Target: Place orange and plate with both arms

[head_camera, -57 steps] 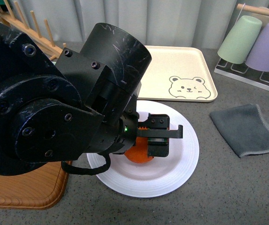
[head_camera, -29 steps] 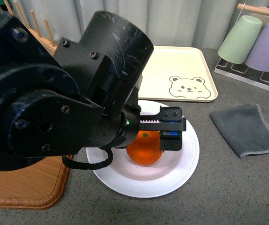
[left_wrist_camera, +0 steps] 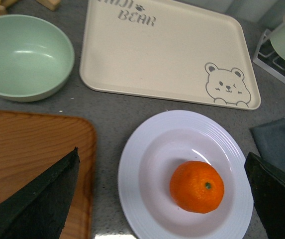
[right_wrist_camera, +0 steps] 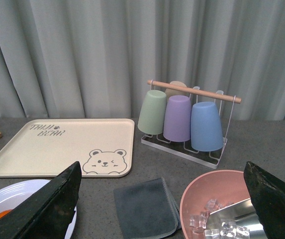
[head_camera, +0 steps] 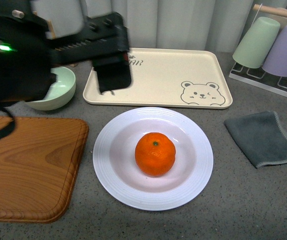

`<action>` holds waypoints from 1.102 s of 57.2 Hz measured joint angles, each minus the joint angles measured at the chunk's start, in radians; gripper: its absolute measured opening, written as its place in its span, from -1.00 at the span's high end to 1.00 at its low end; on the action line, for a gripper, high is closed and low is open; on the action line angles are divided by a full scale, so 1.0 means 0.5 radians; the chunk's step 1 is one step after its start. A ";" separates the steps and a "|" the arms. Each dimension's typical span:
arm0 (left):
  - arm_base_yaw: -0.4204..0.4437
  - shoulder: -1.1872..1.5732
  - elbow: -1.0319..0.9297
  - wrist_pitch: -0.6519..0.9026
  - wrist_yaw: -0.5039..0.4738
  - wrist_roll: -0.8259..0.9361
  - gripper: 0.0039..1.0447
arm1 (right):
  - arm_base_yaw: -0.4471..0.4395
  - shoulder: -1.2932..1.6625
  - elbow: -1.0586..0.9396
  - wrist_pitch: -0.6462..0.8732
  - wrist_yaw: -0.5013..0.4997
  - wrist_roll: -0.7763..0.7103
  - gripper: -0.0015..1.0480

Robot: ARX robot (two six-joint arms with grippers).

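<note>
As we looked from the front, the orange (head_camera: 155,153) lay in the middle of the plate (head_camera: 106,170), a round glossy fruit on smooth white with a ridged rim. Our left gripper (head_camera: 112,70) hung above the pale green bowl (head_camera: 60,97) and hid part of the beige bear tray (head_camera: 173,75). A wooden board (head_camera: 28,165) lay left of the plate and a grey cloth (head_camera: 263,137) right of it.

From the left wrist, its jaws stood wide apart, holding nothing.

From the right wrist, our right gripper (right_wrist_camera: 162,167) was equally wide and empty. Behind it we saw upturned cups (right_wrist_camera: 178,118) and a pink bowl (right_wrist_camera: 197,196).
</note>
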 joint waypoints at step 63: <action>0.710 -1.299 -1.035 0.764 0.249 0.811 0.93 | 0.000 -0.001 0.000 0.000 0.006 0.000 -0.83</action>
